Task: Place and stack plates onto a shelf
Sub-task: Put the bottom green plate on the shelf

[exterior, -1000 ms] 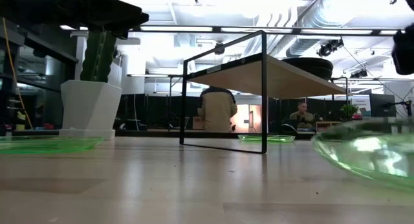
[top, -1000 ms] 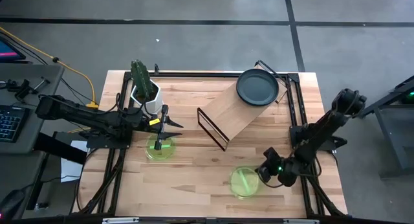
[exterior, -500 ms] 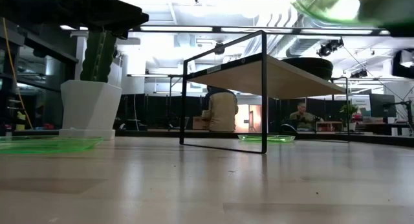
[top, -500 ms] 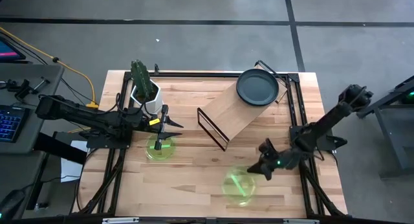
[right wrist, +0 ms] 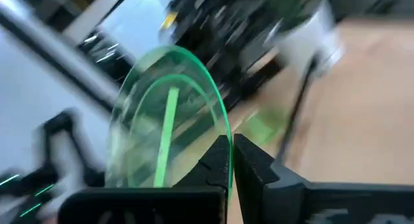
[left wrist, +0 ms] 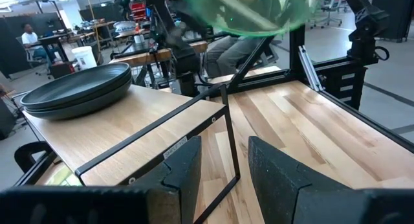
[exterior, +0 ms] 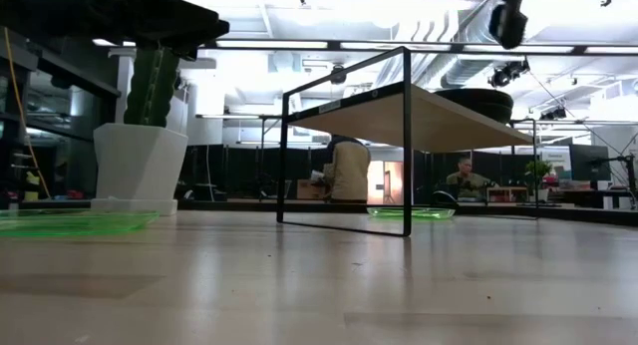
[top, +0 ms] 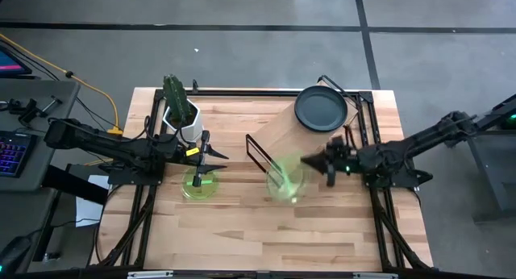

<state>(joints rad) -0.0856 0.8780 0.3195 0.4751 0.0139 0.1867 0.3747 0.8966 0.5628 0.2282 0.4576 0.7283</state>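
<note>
overhead, the right gripper (top: pixel 314 161) is pinching a green plate (top: pixel 284 177) by its rim, holding it raised beside the shelf (top: pixel 297 135), where dark plates (top: pixel 321 108) are sitting. the left gripper (top: pixel 211 157) is hovering with fingers parted over another green plate (top: pixel 199 185).

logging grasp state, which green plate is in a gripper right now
The green plate pinched at its rim by the right gripper, in the air near the shelf. The other green plate lies flat on the table.
</note>
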